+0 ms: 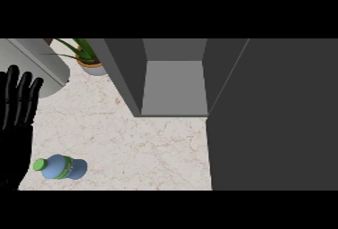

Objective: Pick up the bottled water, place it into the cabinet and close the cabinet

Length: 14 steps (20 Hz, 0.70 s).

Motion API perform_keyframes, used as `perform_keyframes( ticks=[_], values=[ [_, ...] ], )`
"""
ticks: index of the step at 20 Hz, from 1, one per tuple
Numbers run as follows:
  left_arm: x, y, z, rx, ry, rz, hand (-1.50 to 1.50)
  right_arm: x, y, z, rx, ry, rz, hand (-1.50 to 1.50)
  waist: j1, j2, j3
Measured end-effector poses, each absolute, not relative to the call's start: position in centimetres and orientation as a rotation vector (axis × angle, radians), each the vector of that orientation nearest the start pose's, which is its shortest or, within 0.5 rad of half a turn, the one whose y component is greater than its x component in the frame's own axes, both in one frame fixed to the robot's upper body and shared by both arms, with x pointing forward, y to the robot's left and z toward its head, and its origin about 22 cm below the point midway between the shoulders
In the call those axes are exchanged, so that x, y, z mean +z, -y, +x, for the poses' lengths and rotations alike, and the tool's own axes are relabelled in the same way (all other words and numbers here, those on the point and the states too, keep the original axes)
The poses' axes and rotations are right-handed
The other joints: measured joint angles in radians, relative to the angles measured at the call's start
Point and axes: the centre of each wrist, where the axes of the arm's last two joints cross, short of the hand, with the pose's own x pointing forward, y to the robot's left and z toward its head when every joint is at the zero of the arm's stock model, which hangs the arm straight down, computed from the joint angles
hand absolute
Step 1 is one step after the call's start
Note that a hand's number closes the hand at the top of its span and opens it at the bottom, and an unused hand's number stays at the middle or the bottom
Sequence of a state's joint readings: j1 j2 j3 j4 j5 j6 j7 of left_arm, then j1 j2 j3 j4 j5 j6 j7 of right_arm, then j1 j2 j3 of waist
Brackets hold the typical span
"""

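Fingers [11,85] of the left hand [16,120] stand straight and slightly spread, pointing toward the far side of the counter, and they hold nothing; the hand shows as a black shape along the view's left edge, resting there open. The right hand is nowhere in the view. The bottled water [64,167] stands upright on the pale marbled counter [145,147], near the view's lower left corner. It is a blue bottle with a green band around its body and a green cap [40,164], and the cap shows at the left toward the hand's lower part. The cap sits just beside the black of the hand, though whether the two touch cannot be told. The bottle is well apart from the cabinet [173,87], which stands open at the far middle of the counter, a grey box with darker side walls and a lighter inner floor with nothing on it. A broad dark grey door [277,116] fills the right side of the view, swung out from the cabinet's right wall. At the far left, a potted plant [87,56] with long green leaves stands in a pale pot, beside a rounded grey container [43,67] that lies just beyond the fingertips.
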<state>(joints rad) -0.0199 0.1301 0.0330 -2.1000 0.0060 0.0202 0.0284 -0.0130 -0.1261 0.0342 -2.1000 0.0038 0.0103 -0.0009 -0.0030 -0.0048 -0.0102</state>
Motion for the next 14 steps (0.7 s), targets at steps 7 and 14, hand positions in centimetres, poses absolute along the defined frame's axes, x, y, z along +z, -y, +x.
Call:
perform_keyframes(
  ticks=[7, 14],
  values=[
    [12.3, -24.7, 17.4, -0.045, 2.046, 0.062, -1.5, 12.7, 24.2, 18.9, 0.153, 2.077, 0.021, -1.5, 0.006, 0.004, 0.008],
    [9.6, -24.6, 14.2, 0.239, 1.749, -0.07, -1.5, 11.1, 23.8, 16.1, -0.01, 1.848, 0.287, -1.5, 0.008, 0.0, 0.01]
  ],
)
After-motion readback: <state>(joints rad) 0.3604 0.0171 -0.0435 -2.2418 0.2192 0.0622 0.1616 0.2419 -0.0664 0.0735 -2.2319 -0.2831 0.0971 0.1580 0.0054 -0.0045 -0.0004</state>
